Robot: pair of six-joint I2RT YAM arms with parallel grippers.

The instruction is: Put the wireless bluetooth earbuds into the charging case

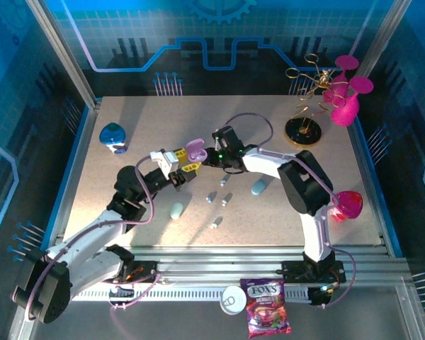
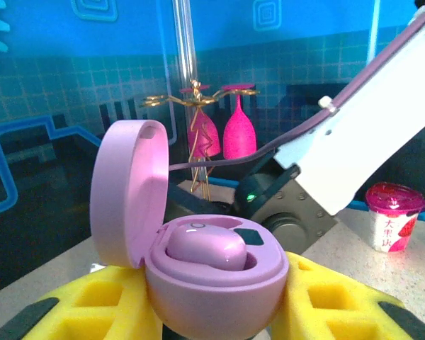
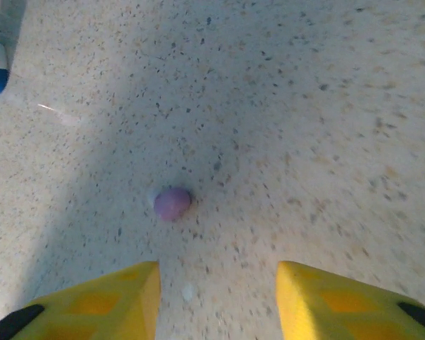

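The left fingers (image 2: 106, 306) are clamped on a purple charging case (image 2: 212, 283), one yellow pad on each side. Its lid stands open, tipped up toward 10 o'clock. A seated earbud (image 2: 205, 251), purple like the case, rests in the well nearest the lid.

From overhead, the case is held over the middle of the desk (image 1: 127, 113). The right arm's wrist is just beside it at 3 o'clock.

The right fingers (image 3: 106, 301) stand apart with nothing between them, above the speckled desk. A loose purple earbud (image 3: 172, 202) lies on the desk ahead of the gap, toward 11 o'clock.

A few grey earbuds (image 1: 225, 201) lie scattered at the case's 5 o'clock. A blue case (image 1: 259, 187) lies at 4 o'clock and a teal case (image 1: 176, 210) at 7 o'clock.
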